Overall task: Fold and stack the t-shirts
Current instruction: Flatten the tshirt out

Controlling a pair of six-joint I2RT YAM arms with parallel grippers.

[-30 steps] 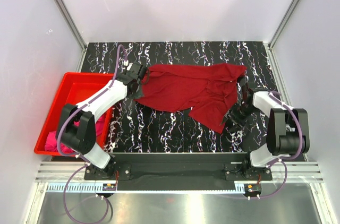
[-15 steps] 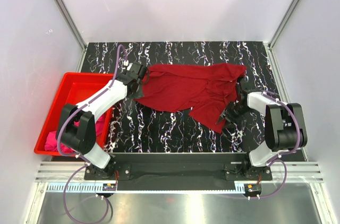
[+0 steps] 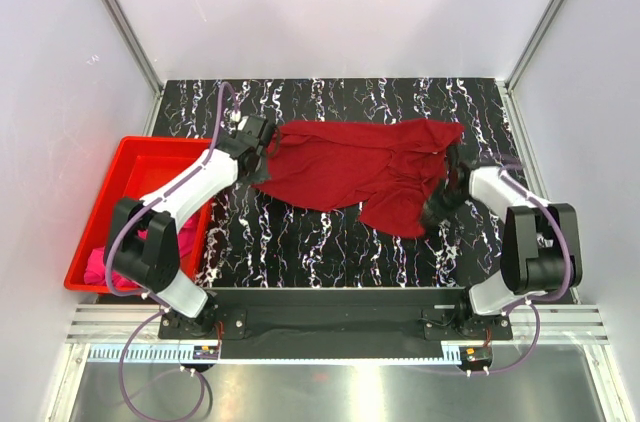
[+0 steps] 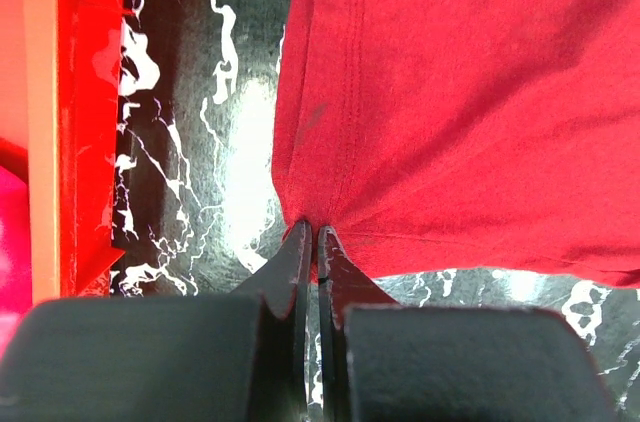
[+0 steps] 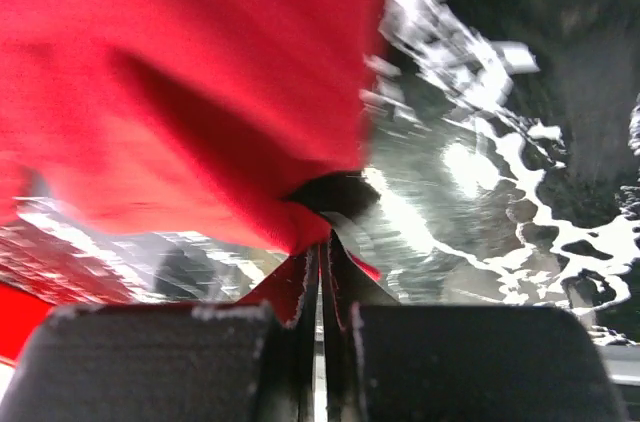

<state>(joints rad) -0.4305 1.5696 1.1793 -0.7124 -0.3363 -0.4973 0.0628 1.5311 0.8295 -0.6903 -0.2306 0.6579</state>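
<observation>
Since a second ago the right gripper (image 3: 437, 206) has slid in across the table (image 3: 300, 242) to the near corner of the crimson t-shirt (image 3: 350, 167) and snapped closed. Its jaws now pinch a fold of red hem at the shirt's 4 o'clock, and the dangling tip has drawn in.

Nearer still, at the table's 8 o'clock, the pink t-shirt (image 3: 100, 264) lies bunched in the red bin (image 3: 120, 154), partly behind the left arm. Farther back, at the crimson shirt's 9 o'clock, the left gripper (image 3: 262, 155) is clamped tight on the cloth's edge, with wrinkles fanning from its tips. The shirt itself lies rumpled across the middle of the table and on toward 12 o'clock.

This looks like the spreading step, before any fold. With both ends gripped, the next move calls for lifting and drawing them apart to flatten the cloth.

Neckline, label and sleeves cannot be picked out. The right wrist view is blurred, so how much cloth that gripper holds is unclear.
</observation>
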